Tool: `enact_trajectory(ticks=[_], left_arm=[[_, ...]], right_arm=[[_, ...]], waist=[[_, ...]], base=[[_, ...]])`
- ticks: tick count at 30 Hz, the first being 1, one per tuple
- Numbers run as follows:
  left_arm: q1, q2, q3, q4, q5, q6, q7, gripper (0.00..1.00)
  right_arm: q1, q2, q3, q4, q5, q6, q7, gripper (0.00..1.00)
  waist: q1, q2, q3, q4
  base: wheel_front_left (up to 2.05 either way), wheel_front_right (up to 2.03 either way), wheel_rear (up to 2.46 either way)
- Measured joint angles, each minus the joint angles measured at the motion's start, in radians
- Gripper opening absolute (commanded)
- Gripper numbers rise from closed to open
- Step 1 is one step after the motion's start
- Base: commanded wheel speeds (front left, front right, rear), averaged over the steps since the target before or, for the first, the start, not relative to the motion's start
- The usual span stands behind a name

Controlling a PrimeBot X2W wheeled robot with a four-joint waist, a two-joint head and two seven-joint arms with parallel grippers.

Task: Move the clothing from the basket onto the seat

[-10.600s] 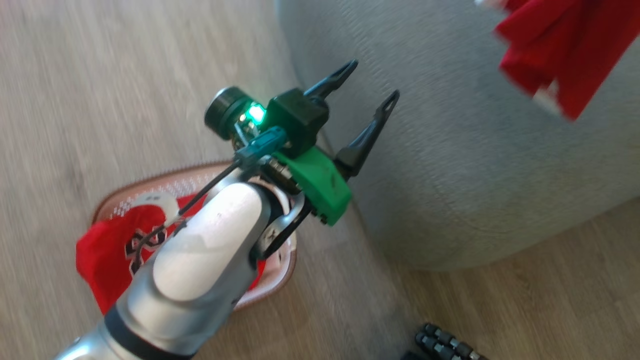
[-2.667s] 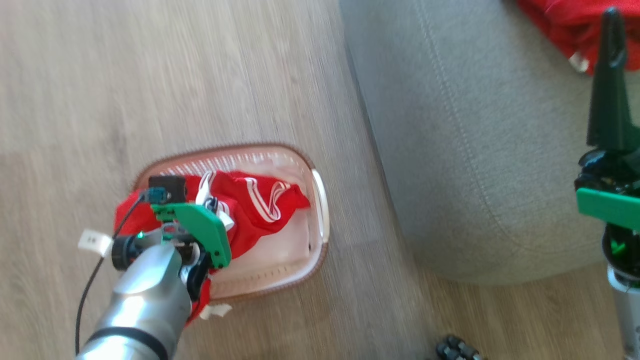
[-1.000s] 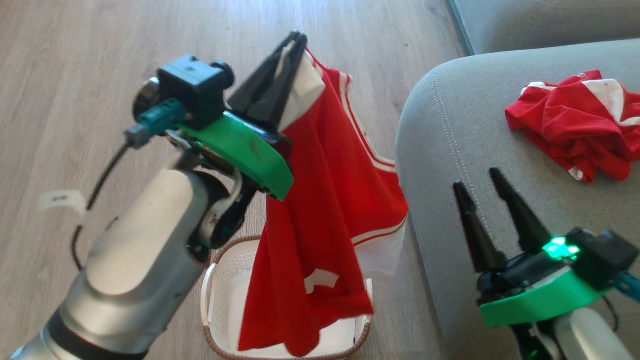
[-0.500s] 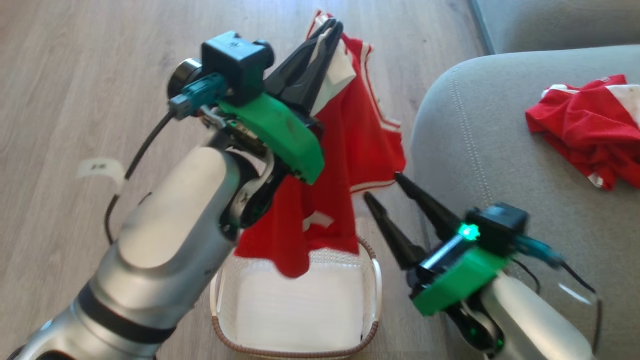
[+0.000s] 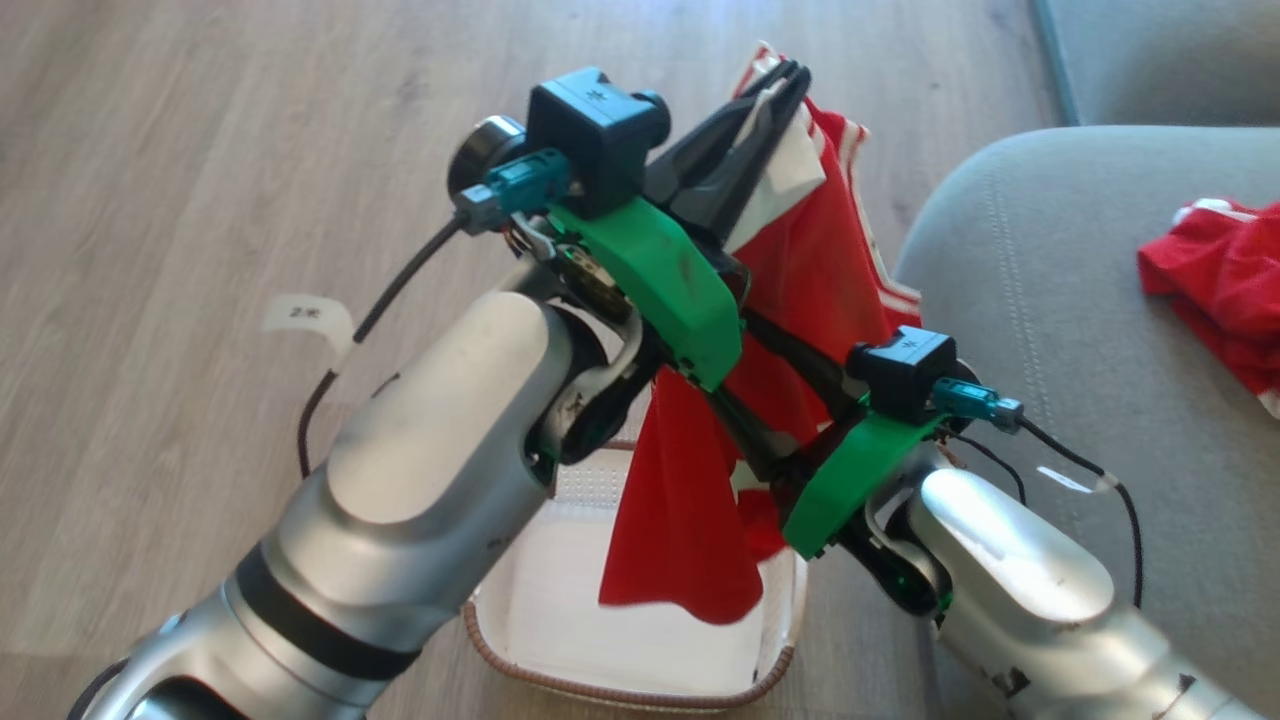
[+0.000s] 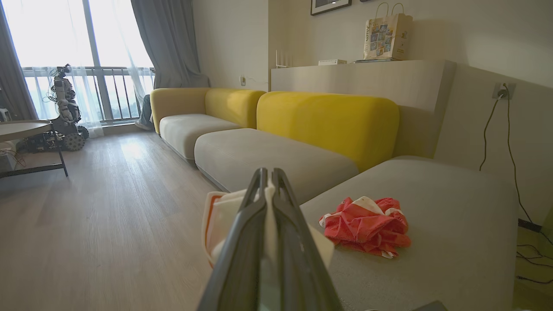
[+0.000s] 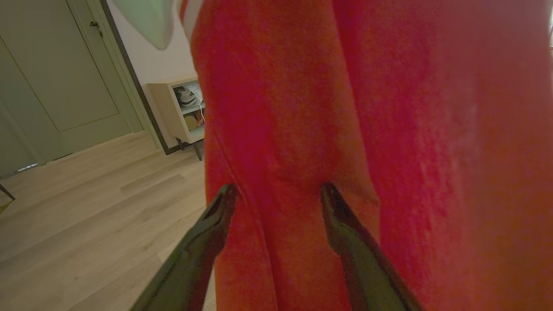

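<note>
My left gripper [image 5: 790,75] is raised and shut on the white-trimmed edge of a red garment [image 5: 680,520]. The garment hangs down over the cream basket [image 5: 640,685], whose white floor looks bare. In the left wrist view the fingers [image 6: 255,203] pinch pale fabric between them. My right gripper [image 5: 745,370] reaches in from the right, open. Its tips press against the hanging red cloth [image 7: 389,108], one fold lying between the right gripper [image 7: 276,192] fingers. A second red garment [image 5: 1220,300] lies crumpled on the grey seat [image 5: 1040,300]; that red garment [image 6: 367,224] also shows on the seat [image 6: 453,207].
Wooden floor [image 5: 200,150] surrounds the basket, which stands close to the seat's left edge. Further grey cushions with yellow backrests [image 6: 328,121] run along the wall. A round table [image 6: 21,127] and another robot [image 6: 65,112] stand by the window. A small cabinet [image 7: 185,110] stands beside a door.
The right gripper has swung left from beside the seat to the hanging garment, its open fingers now against the cloth. The left gripper still holds the garment up; the camera has shifted.
</note>
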Motion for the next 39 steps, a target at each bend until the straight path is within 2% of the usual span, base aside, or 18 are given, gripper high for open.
enact_trajectory(ticks=[7,13,18,19,20,21,28,39], left_arm=[[0.000,-0.009,-0.034,-0.003,-0.004,-0.007,0.001,0.00],[0.000,-0.017,-0.067,-0.020,-0.014,-0.008,0.012,0.00],[0.000,-0.024,-0.082,-0.030,-0.023,-0.008,0.019,0.00],[0.000,-0.024,-0.082,-0.030,-0.024,-0.007,0.019,0.00],[0.000,-0.024,-0.082,-0.031,-0.025,-0.007,0.019,0.00],[0.000,-0.024,-0.082,-0.031,-0.025,-0.007,0.019,0.00],[0.000,-0.024,-0.082,-0.022,-0.031,-0.006,0.017,0.00],[0.002,0.006,-0.065,0.017,-0.031,0.011,-0.001,0.00]], right_arm=[[-0.023,0.001,0.032,0.082,0.046,0.000,0.000,1.00],[-0.105,0.008,0.045,0.179,0.067,0.000,0.000,1.00],[-0.148,0.015,0.067,0.198,0.081,0.000,0.000,1.00],[-0.150,0.015,0.073,0.198,0.085,0.000,0.000,0.96],[-0.151,0.015,0.077,0.199,0.087,0.000,0.000,0.51],[-0.151,0.015,0.079,0.199,0.087,0.000,0.000,0.00],[-0.178,0.004,0.086,0.178,0.087,0.000,0.000,0.00],[-0.115,-0.037,0.108,0.048,0.087,0.000,0.000,0.00]], waist=[[0.0000,0.0000,0.000,0.041],[0.0000,0.0000,-0.002,0.068],[0.0000,0.0000,-0.002,0.085],[0.0000,0.0000,-0.002,0.087],[0.0000,0.0000,-0.002,0.090],[0.0000,0.0000,0.000,0.092],[0.0000,0.0000,0.007,0.091],[0.0000,0.0000,-0.008,0.045]], base=[[0.00,0.00,0.00],[0.00,0.00,0.00],[0.00,0.00,0.00],[0.00,0.00,0.00],[0.00,0.00,0.00],[0.00,0.00,0.00],[0.00,0.00,0.00],[0.00,0.00,0.00]])
